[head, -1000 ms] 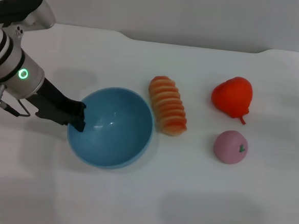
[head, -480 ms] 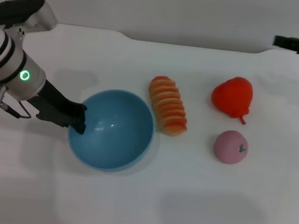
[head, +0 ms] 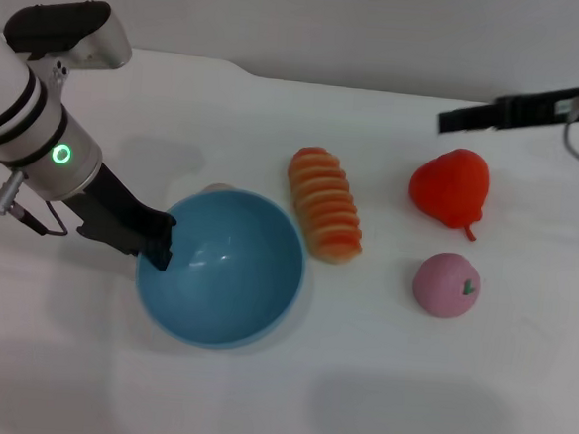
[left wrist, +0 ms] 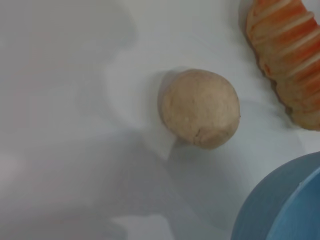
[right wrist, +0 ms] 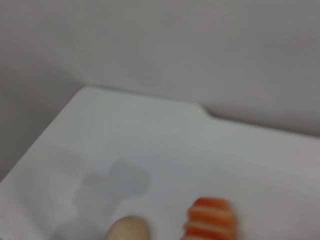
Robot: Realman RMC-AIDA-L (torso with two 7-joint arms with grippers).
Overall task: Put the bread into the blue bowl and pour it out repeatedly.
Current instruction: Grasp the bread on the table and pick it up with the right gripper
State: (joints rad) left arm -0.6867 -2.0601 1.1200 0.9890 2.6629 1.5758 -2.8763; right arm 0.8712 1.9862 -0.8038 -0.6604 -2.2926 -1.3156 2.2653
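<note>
Left tool [head: 158, 243] clamped on the blue bowl [head: 221, 272] rim, bowl dragged slightly nearer, uncovering a beige ball [left wrist: 199, 107]; right tool [head: 455, 119] newly reaching in, grip unclear; bread [head: 325, 204] on the tabletop [head: 358, 381] beside the bowl, unloaded.

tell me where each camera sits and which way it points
Head view: on the robot's head, looking forward and down at the white table; left gripper at the blue bowl rim, right gripper entering far right, above the red pear.
Left wrist view: looks down at a beige ball, the bread and the bowl's edge; no robot parts visible.
Right wrist view: looks across the table towards the wall; no robot parts visible.
All three share the bread.
</note>
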